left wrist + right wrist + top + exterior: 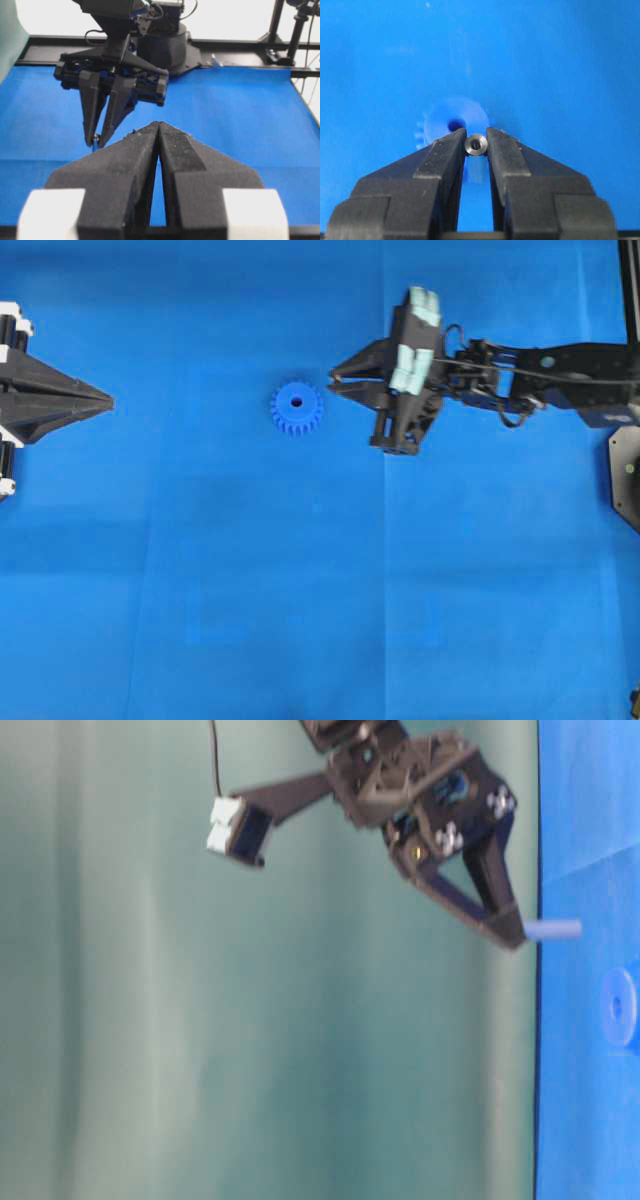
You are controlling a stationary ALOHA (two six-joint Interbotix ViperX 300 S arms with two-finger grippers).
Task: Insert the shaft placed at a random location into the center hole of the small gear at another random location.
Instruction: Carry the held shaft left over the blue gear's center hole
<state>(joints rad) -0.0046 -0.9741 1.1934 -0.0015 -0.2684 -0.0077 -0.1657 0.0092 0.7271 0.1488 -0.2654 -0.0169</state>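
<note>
I am looking at what reads as a robotics lab bench rather than any home or shop. A plain blue sheet point(300, 590) is covering the whole work surface, its fold creases showing, and a dull green backdrop curtain point(250, 1050) is hanging along one side in the table-level view. From the left wrist camera I am seeing a black metal frame point(240, 44) running along the far edge of the sheet, upright black poles point(276, 20) rising behind it, loose cables point(314, 60) trailing nearby, and a robot arm base point(162, 47) sitting bolted at that edge.
</note>
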